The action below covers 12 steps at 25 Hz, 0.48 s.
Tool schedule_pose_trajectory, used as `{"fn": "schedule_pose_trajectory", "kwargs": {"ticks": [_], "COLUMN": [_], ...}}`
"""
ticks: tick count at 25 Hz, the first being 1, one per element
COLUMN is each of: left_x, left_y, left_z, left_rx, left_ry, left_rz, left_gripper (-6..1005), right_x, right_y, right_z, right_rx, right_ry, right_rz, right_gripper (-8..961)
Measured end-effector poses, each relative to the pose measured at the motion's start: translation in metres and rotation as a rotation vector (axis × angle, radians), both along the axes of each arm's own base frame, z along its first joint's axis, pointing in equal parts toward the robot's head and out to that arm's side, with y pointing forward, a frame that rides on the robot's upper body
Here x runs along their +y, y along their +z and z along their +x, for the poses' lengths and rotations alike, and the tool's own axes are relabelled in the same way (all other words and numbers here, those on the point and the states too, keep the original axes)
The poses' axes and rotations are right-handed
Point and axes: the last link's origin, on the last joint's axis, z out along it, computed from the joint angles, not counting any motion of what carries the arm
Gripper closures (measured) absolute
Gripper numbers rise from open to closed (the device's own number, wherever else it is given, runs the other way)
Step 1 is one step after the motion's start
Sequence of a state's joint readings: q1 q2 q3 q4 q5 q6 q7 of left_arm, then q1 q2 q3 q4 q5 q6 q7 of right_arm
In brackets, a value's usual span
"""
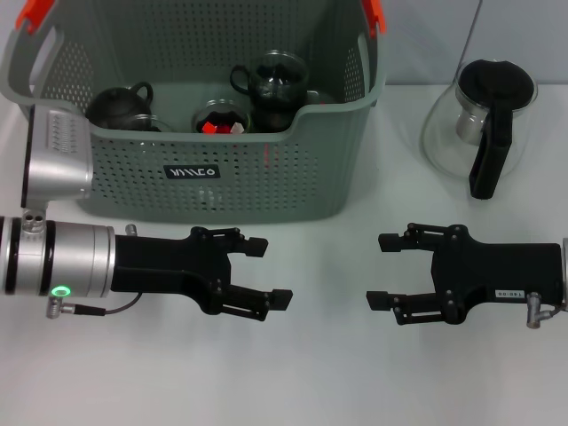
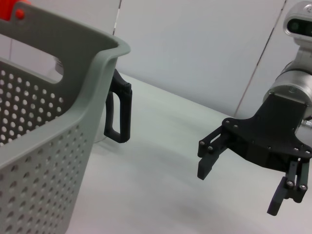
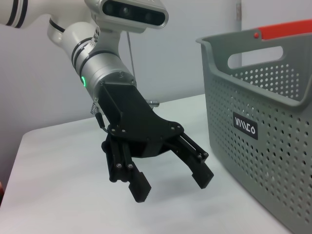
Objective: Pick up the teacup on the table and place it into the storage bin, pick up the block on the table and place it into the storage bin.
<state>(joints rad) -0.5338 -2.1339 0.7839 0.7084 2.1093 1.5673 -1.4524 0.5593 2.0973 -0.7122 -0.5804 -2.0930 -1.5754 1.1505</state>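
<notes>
Surface: white table against a pale wall, with nothing lying on it between the two arms.
Storage bin: the storage bin, grey-green and perforated, stands at the far left of the table; orange clips sit on its rim.
Bin contents: a dark glass teacup stands upright toward the back; a small glass holding something red, possibly the block, though this cannot be confirmed; a dark teapot at the left.
Beside the bin: a glass jug with black lid and handle, well apart on the right.
Left gripper: the left gripper hovers low in front of the bin, fingers spread, holding nothing.
Right gripper: the right gripper faces it from the right, likewise spread and empty.
Task state: both items appear to be already in the bin.
Handling: the teacup is probably light, rigid, smooth and breakable; a grip across the rim or body, with modest force, would suit. A block would be stiff and easily pinched across flat faces.
</notes>
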Motion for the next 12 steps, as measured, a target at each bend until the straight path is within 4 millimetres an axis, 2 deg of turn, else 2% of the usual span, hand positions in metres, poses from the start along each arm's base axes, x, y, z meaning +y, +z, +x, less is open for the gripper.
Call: {"fn": "schedule_pose_trajectory", "kwargs": {"ticks": [12], "left_x": [-0.0003], "left_y": [0.0001], "left_z": [-0.0007], "left_rx": [-0.010], "left_ry": [0.009], "left_rz": [0.011], "left_gripper": [60], "right_x": [0.0007], "right_y": [0.0010], "right_z": [0.0001], "right_rx": [0.004], "right_ry": [-0.004], "right_rz": [0.006], "right_gripper": [84]}}
